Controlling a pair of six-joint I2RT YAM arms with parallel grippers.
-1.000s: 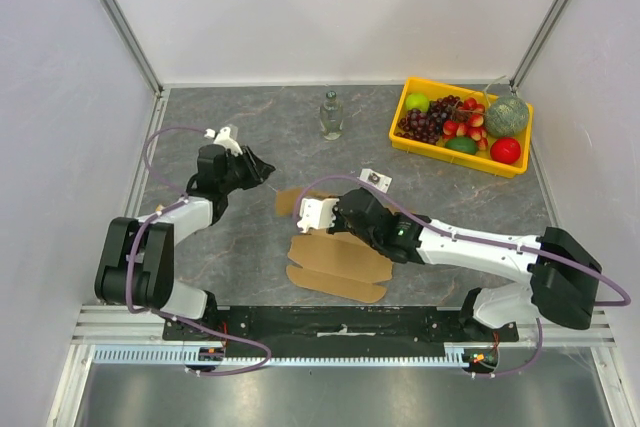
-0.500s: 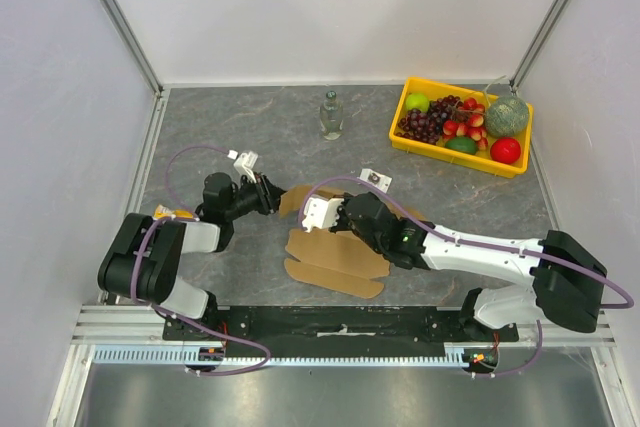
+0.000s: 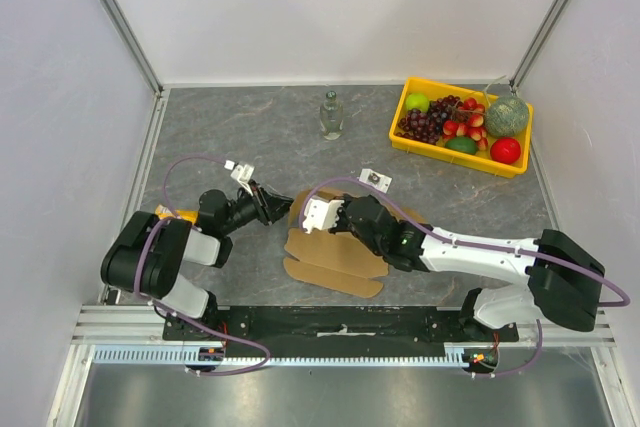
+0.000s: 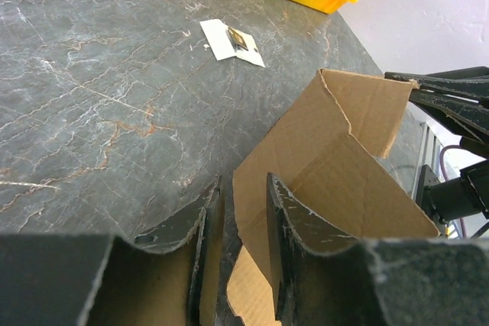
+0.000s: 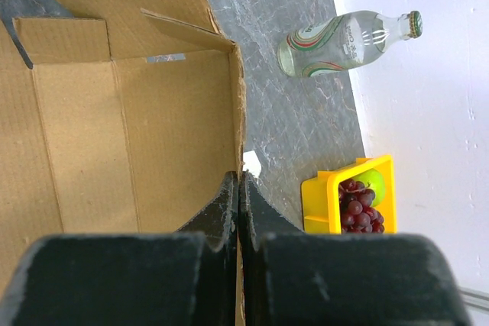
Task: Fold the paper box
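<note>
The box (image 3: 335, 262) lies on the table (image 3: 230, 127) well to the near side of the bottle (image 3: 331, 115), partly folded: its floor is flat and brown, and walls and flaps stand up along its far and left sides

The right gripper (image 5: 238, 188) reaches in over the box on the bottle's near side. Its fingers are pressed together, with the top edge of an upright wall running straight into the seam between them, so they look clamped on that wall

The left gripper (image 4: 243, 179) sits low at the box's left flap, nearer and left of the bottle. Its fingers (image 4: 279, 219) stand apart with the flap's raised edge in the gap; I cannot tell whether either finger presses on the cardboard

A small white card (image 3: 374, 178) lies flat between the bottle and the box, a little to the right. The yellow tray (image 3: 455, 159) of fruit sits to the bottle's right, well apart from it
</note>
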